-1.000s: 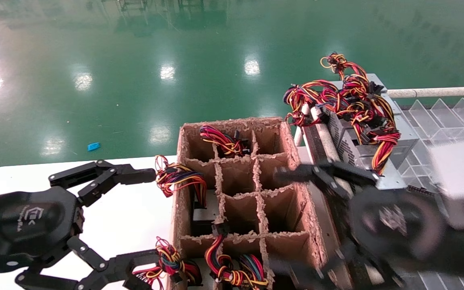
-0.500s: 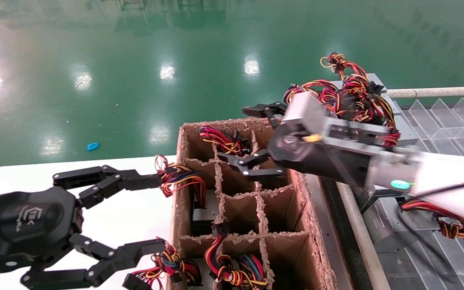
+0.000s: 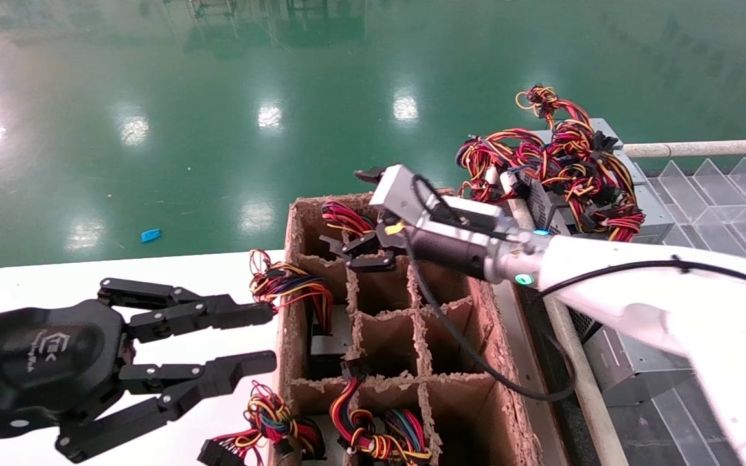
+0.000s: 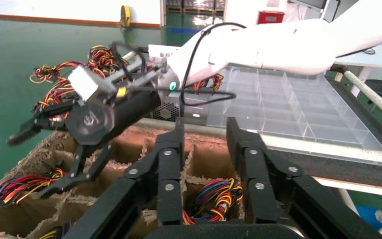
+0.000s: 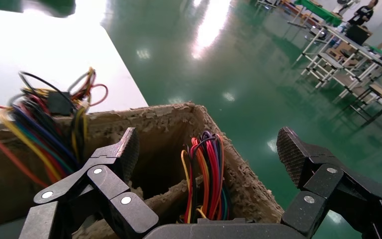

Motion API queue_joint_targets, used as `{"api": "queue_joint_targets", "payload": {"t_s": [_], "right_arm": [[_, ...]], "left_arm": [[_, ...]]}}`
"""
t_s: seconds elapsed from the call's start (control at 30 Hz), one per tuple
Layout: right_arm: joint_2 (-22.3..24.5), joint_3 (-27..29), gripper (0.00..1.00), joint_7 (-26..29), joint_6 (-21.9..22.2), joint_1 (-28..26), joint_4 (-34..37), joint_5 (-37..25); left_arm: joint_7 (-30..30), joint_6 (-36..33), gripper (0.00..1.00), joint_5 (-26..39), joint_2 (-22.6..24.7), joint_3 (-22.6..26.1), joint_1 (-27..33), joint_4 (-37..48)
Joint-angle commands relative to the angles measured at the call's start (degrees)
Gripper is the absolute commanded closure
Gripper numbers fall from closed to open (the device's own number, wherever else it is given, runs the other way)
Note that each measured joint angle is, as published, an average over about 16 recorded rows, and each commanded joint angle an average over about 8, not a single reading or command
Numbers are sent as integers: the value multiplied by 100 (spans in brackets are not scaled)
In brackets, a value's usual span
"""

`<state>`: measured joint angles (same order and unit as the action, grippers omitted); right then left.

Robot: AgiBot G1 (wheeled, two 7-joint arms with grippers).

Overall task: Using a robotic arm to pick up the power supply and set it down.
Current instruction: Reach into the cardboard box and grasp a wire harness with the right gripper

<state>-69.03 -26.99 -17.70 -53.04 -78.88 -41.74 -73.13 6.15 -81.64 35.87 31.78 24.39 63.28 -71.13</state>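
Several power supplies sit before you; the one your right gripper (image 3: 363,217) hangs over is down in the far-middle cell of the brown cardboard box (image 3: 295,310), and only its bunch of red, yellow and black wires (image 5: 206,174) shows above the grid dividers, its metal case hidden. In the right wrist view that gripper's two fingers (image 5: 114,159) stand spread wide on either side of the wire bunch, holding nothing and not touching it. The white robotic arm (image 3: 645,285) reaches in from your right across the box's far corner, its black cable drooping over the middle cells. More wire bundles stick out of the near cells and over the box's left wall. Past the box on your right, silver-grey power supplies (image 3: 645,213) lie stacked with a tangle of wires (image 3: 561,162) on top, beside a clear divided tray (image 3: 723,194). Your left gripper (image 3: 250,343) hovers over the white table (image 3: 204,343) just left of the box, jaws parted and empty.
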Motion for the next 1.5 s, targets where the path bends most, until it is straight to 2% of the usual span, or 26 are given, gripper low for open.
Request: {"api": "queue_joint_targets", "payload": {"t_s": [0.03,0.07,0.13,0.47,0.7,1.03,1.5], "right_arm": [[-144,6,83,-196,99,-10,210,-15],[-194,12,92,-285,127,-28,307,-17],[-274,29,100,-466,174,-65,482,-16],[-530,198,100,-1413,368,-124,1092,103],[-641,281,100,-1835,446,-184,1411,190],[-644,311,100,-2060,348,-267,1719,289],[-531,332,100,-2107,128,-262,1816,374]], "left_arm": [[0,0,100,0,0,0,0,0],[0,0,100,0,0,0,0,0],[0,0,100,0,0,0,0,0],[0,0,100,0,0,0,0,0],[0,0,100,0,0,0,0,0],[0,0,100,0,0,0,0,0],[0,0,100,0,0,0,0,0]]}}
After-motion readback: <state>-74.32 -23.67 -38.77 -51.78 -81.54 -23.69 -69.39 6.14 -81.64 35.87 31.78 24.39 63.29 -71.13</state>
